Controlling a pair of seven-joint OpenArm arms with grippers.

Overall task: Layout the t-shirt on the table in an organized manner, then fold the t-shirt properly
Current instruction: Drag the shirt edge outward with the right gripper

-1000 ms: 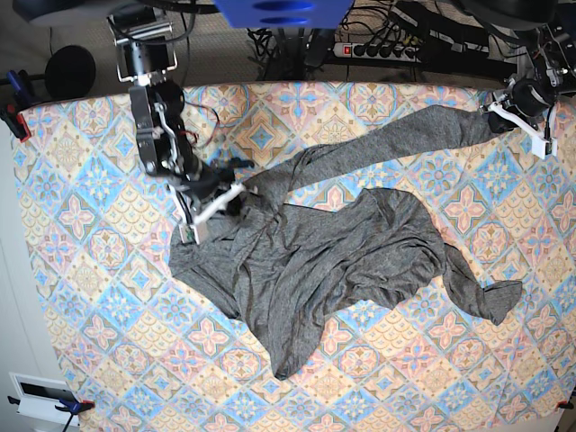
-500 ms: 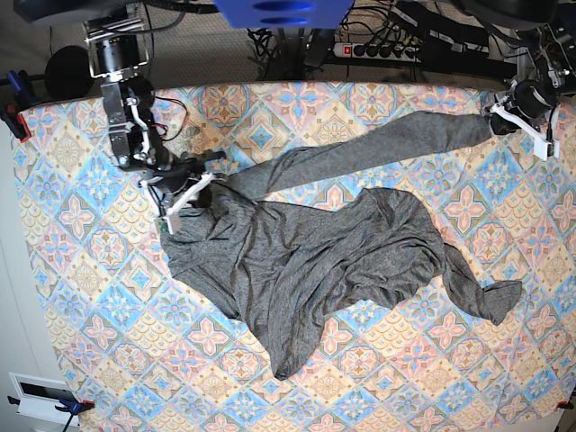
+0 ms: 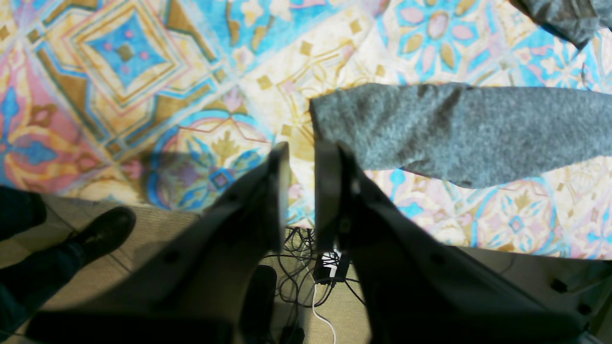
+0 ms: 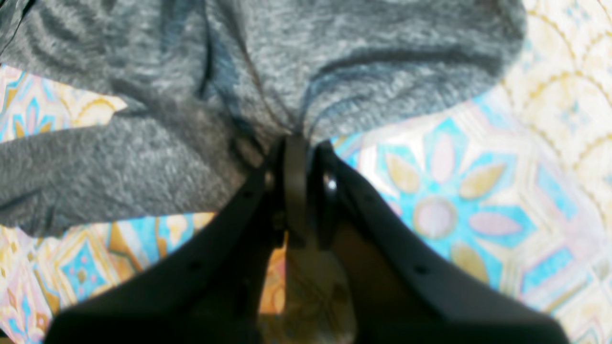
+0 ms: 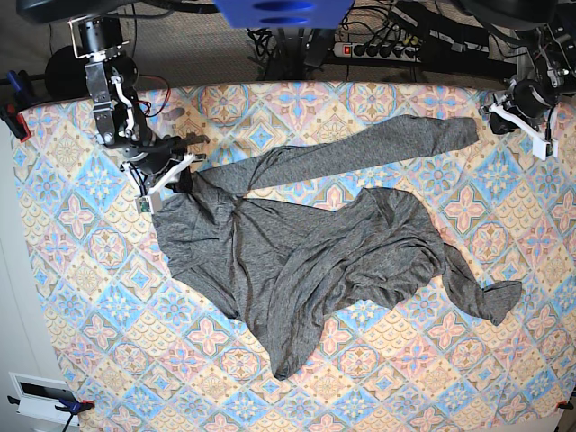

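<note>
Spread across the wide table with the blue, pink and cream tile cloth: the dark-grey soft knit t-shirt with long sleeves, still bunched and twisted in the middle. Could stretch or slip free if tugged too hard, since only a small pinch of cloth sits in the black right gripper, jaws squeezed tight on a shirt edge. Could snag on the folds near the lower sleeve. Beside the far sleeve end, not touching: the black left gripper, jaws a little apart, holding nothing. Past the table edge: tangled black cables and a dark shoe, not in the way.
</note>
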